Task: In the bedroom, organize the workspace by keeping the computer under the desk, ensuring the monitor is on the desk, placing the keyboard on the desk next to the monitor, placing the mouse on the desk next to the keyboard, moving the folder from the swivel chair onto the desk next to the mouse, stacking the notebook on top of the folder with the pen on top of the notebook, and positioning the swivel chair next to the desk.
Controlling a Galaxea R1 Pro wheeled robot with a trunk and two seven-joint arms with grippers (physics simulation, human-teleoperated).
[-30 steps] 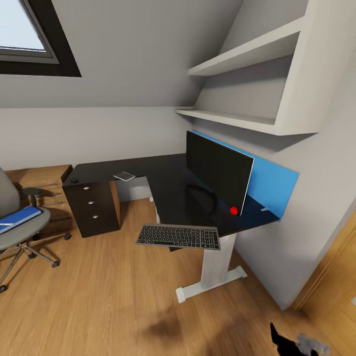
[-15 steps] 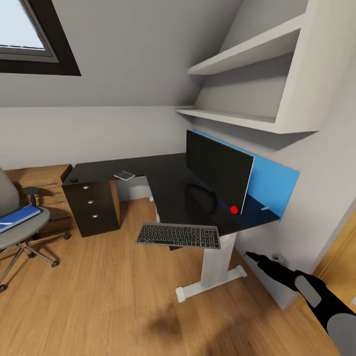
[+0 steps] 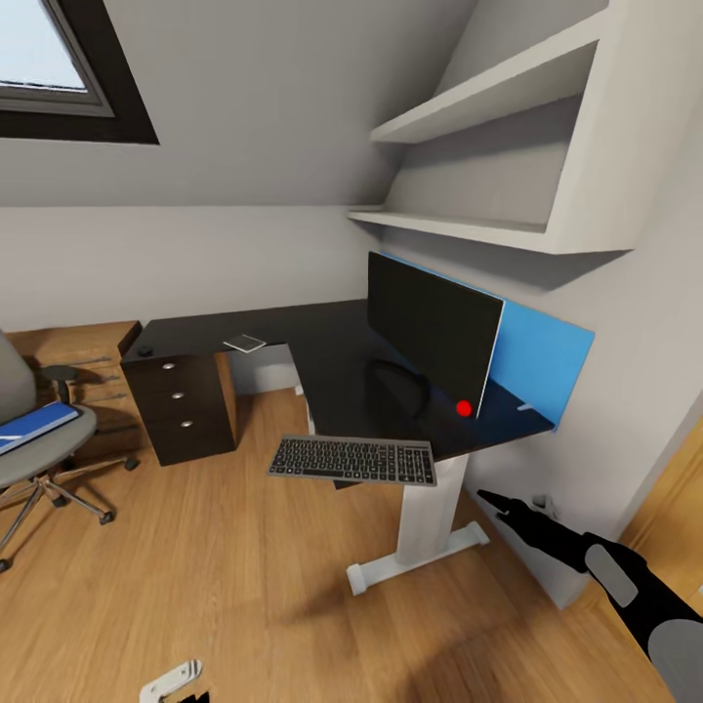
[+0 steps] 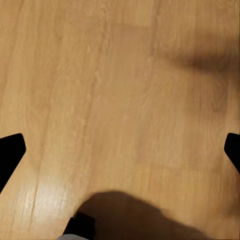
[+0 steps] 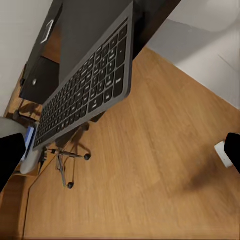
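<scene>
Left gripper [image 4: 120,150] hangs low over bare wooden floor [image 3: 195,586], its two finger tips showing at opposite edges of the left wrist view, so it is spread wide and holds nothing; in the head view only a sliver of that arm peeks in at the lower edge.

Going from left to right in the head view, the swivel chair [image 3: 29,459] stands at the far left with the blue folder [image 3: 34,428] lying on its seat, well apart from the table [image 3: 322,361]. On the table's left wing, above the drawers, sit the small black mouse [image 3: 144,351] and, a little further along, a flat grey notebook [image 3: 244,343]. The monitor [image 3: 430,347] stands upright on the right wing.

The keyboard [image 3: 351,460] lies at the table's front edge, jutting out past it over the floor, its long axis running left to right, parallel to that edge. The right gripper [image 3: 503,503] is just beside the keyboard's right end and a little lower, pointing toward it. Its tips sit wide apart at the edges of the right wrist view, empty, with the keyboard still ahead of them.

The right arm is clearly the nearer one, so my judgement is that it takes the keyboard from its right short end.
</scene>
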